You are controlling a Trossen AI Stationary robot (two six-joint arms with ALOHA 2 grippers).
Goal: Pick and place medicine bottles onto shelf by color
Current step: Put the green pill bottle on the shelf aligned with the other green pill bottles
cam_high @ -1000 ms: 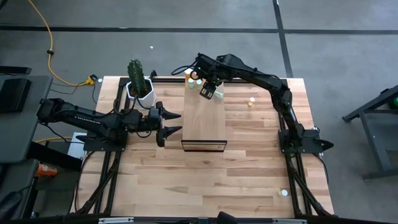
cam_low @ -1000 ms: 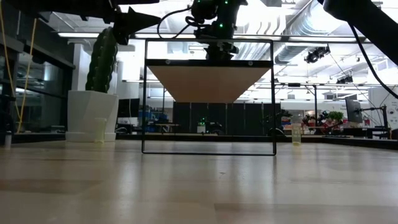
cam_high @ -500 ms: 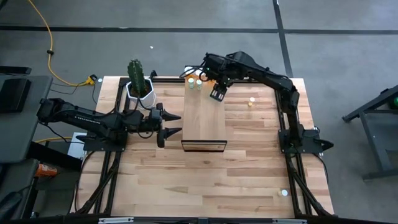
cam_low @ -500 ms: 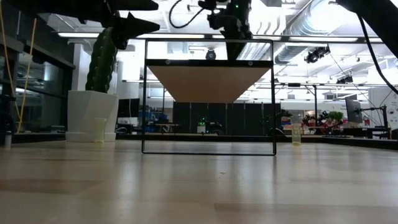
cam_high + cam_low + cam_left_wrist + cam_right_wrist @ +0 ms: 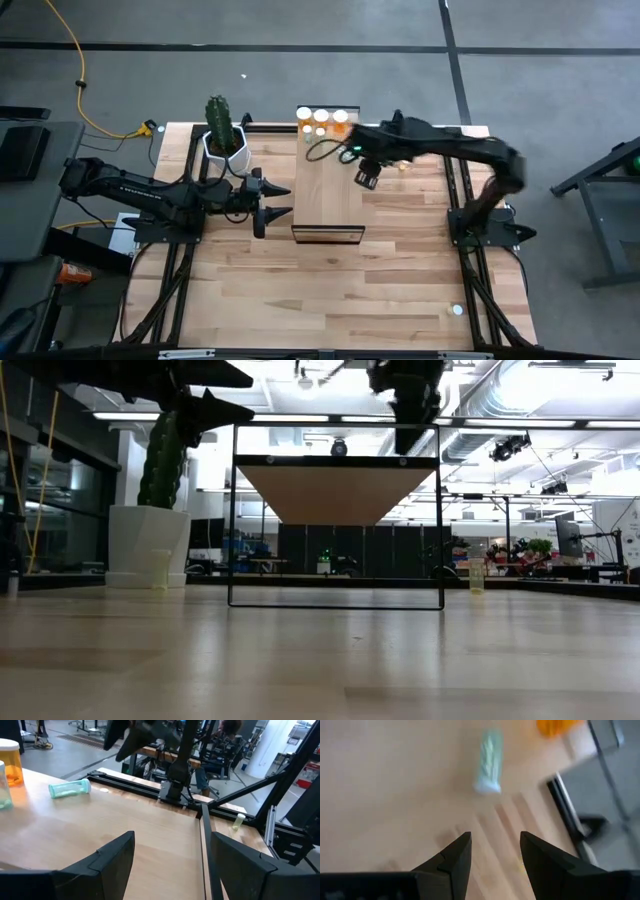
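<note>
Fingers [image 5: 492, 852] apart above toppled pale-green bottle [image 5: 488, 761]

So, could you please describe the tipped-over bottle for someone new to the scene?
Find the shelf, the long wooden stand mid-table. At its end by the cactus, near an upright orange bottle, is a pale green bottle. It alone lies on its side.

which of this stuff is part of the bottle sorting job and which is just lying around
Job: medicine bottles, shelf, loose bottle on the table, right pincer open by the shelf, left pincer open beside it.
Lying about: cactus pot, yellow cable.
</note>
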